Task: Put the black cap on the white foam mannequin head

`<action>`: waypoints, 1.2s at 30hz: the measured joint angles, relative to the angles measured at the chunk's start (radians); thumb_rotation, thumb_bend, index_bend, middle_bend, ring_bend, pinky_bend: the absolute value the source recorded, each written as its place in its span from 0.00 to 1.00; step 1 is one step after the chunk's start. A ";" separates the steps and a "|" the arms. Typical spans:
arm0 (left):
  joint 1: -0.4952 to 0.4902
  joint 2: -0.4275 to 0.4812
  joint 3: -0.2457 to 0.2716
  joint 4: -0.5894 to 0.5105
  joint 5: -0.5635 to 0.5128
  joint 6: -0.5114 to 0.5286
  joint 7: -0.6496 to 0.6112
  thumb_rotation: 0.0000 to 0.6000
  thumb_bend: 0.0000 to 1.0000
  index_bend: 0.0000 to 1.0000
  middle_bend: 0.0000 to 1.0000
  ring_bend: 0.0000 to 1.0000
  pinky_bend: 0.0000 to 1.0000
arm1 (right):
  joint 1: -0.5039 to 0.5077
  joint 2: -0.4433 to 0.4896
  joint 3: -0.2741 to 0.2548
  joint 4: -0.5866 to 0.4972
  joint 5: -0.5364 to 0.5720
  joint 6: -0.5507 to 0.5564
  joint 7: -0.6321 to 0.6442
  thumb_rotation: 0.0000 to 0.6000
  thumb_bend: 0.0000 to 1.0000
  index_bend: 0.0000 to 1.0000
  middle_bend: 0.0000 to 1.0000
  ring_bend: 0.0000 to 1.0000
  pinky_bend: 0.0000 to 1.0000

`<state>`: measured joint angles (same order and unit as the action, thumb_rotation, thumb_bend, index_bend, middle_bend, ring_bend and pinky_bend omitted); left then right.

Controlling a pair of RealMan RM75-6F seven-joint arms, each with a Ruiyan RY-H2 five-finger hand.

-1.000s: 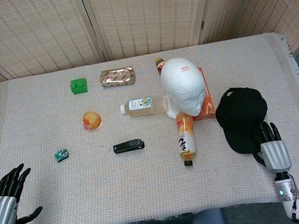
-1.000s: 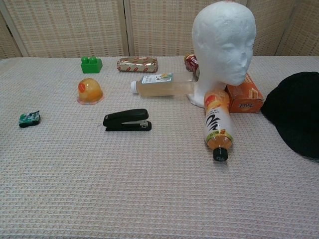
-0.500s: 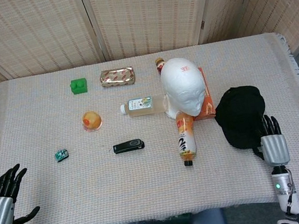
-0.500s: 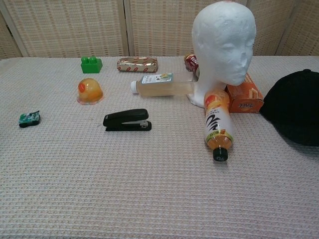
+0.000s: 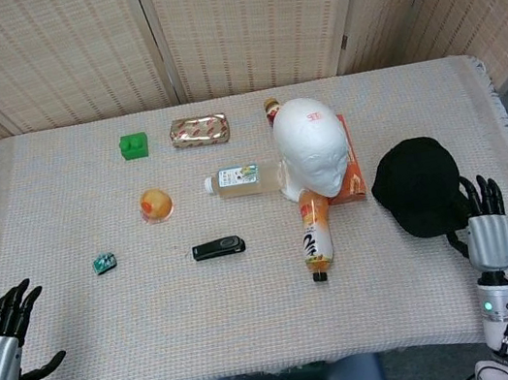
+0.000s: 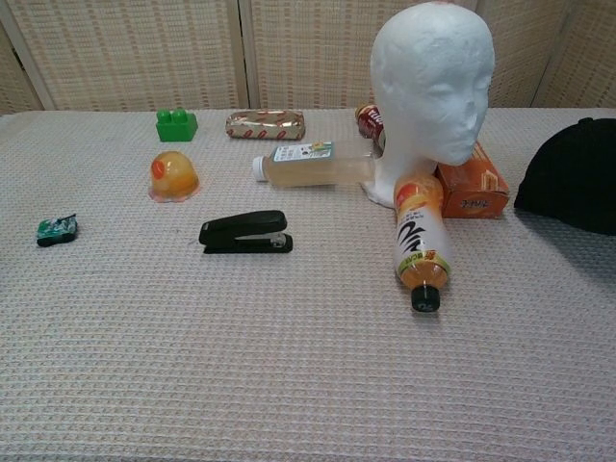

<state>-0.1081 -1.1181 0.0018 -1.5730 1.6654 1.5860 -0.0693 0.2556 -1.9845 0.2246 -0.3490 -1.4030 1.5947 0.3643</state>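
Note:
The white foam mannequin head (image 5: 310,146) stands upright right of the table's centre, bare, and shows again in the chest view as the mannequin head (image 6: 433,91). The black cap (image 5: 421,187) hangs to its right, lifted off the cloth; in the chest view the cap (image 6: 577,178) is cut by the right edge. My right hand (image 5: 487,226) holds the cap by its near right edge, fingers pointing away from me. My left hand (image 5: 0,338) hovers at the near left corner, fingers spread, holding nothing.
An orange juice bottle (image 5: 315,228) lies in front of the mannequin head, an orange box (image 5: 356,167) beside it and a clear bottle (image 5: 237,178) to its left. A black stapler (image 5: 218,248), jelly cup (image 5: 155,204), green block (image 5: 133,146), wrapped packet (image 5: 199,131) and small green toy (image 5: 103,263) dot the left half.
My right hand has moved up and slightly right with the cap, which has risen off the cloth. My left hand has stayed almost still.

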 measured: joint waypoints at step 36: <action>-0.026 -0.029 -0.035 0.034 -0.102 -0.087 0.036 1.00 0.12 0.09 0.03 0.00 0.15 | 0.416 0.134 0.367 -0.248 0.209 0.012 -0.200 1.00 0.38 0.92 0.28 0.00 0.00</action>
<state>-0.1340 -1.1474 -0.0333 -1.5389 1.5633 1.4987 -0.0333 0.6713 -1.8510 0.5917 -0.5967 -1.1945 1.6072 0.1639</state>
